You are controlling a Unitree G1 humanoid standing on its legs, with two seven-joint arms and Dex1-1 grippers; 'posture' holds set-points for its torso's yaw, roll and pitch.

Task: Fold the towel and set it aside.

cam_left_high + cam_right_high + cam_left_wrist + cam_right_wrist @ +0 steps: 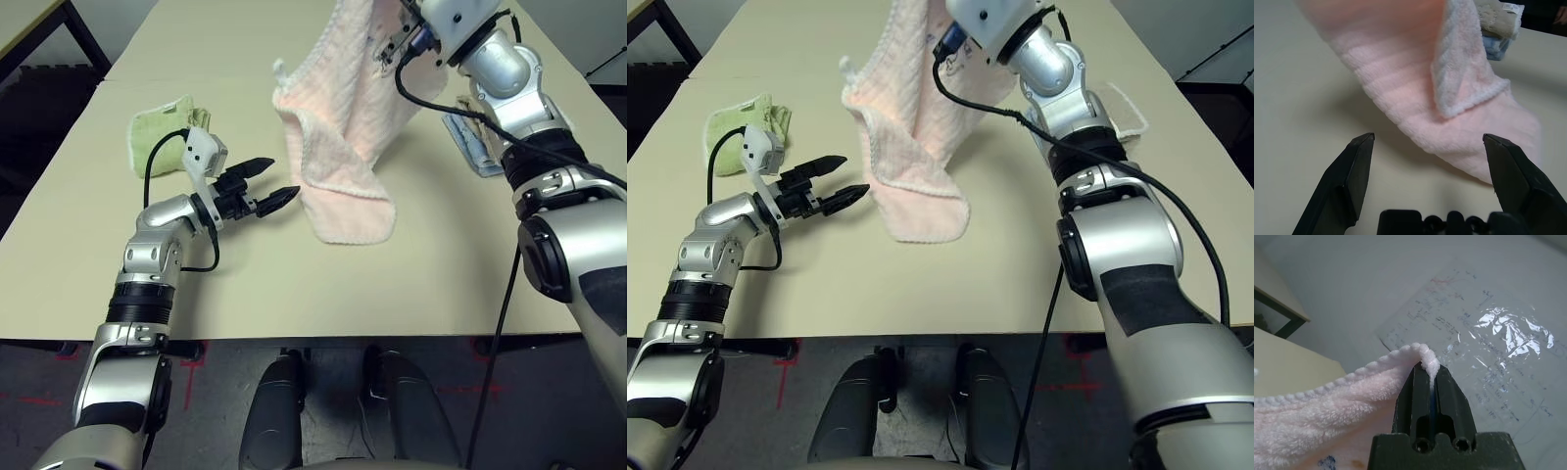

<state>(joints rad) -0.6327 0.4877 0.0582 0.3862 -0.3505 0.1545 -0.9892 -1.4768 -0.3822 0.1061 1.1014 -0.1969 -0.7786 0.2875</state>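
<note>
The pale pink towel [338,127] hangs from high at the back of the table, its lower end draped and folded on the tabletop [353,220]. My right gripper [1430,374] is shut on the towel's upper corded edge [1415,355], lifted well above the table. Just left of the towel's lower end, my left gripper [279,183] stands open and low over the table, a short gap from the cloth. In the left wrist view the towel [1449,98] lies straight ahead between the spread fingers [1352,171].
A light green towel [162,132] lies bunched at the left, behind my left arm. Folded beige and blue towels [470,142] sit at the right under my right forearm. The table's front edge [343,338] runs close below.
</note>
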